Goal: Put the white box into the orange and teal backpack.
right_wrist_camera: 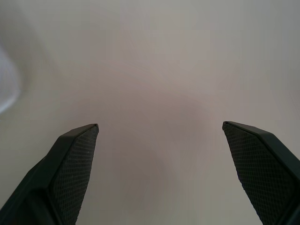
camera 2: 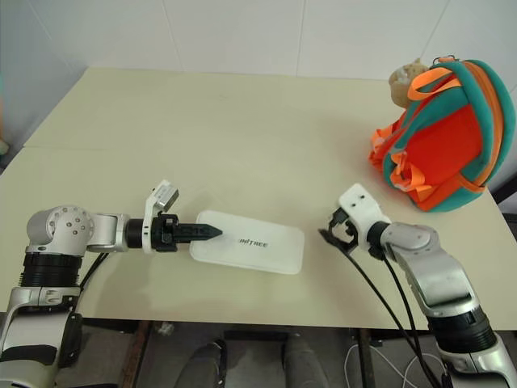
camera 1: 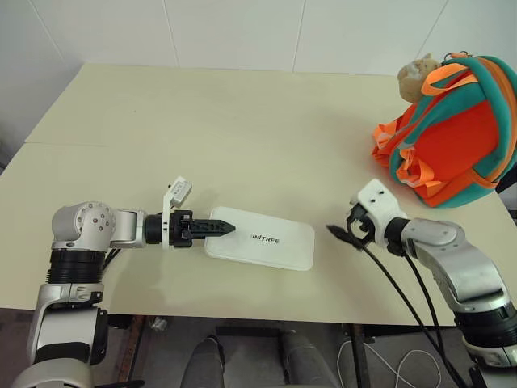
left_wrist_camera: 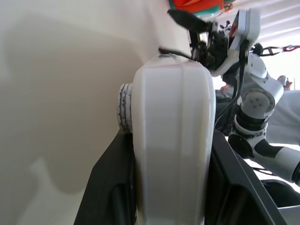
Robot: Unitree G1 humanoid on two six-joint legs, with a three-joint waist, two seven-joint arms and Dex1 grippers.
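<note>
Left gripper (camera 1: pixel 229 229) clamped the near end of the flat glossy white box (camera 1: pixel 262 240), its long axis aimed at the wide-open right gripper (camera 1: pixel 342 235); orange-teal soft backpack (camera 1: pixel 452 137) lay beyond that.

- The white box (camera 1: pixel 262 238) is held just above the table (camera 1: pixel 226 137), near its front edge.
- The backpack (camera 1: pixel 452 133) stands at the table's far right, well apart from the box.
- A plush toy (camera 1: pixel 418 75) sits at the backpack's upper left.
</note>
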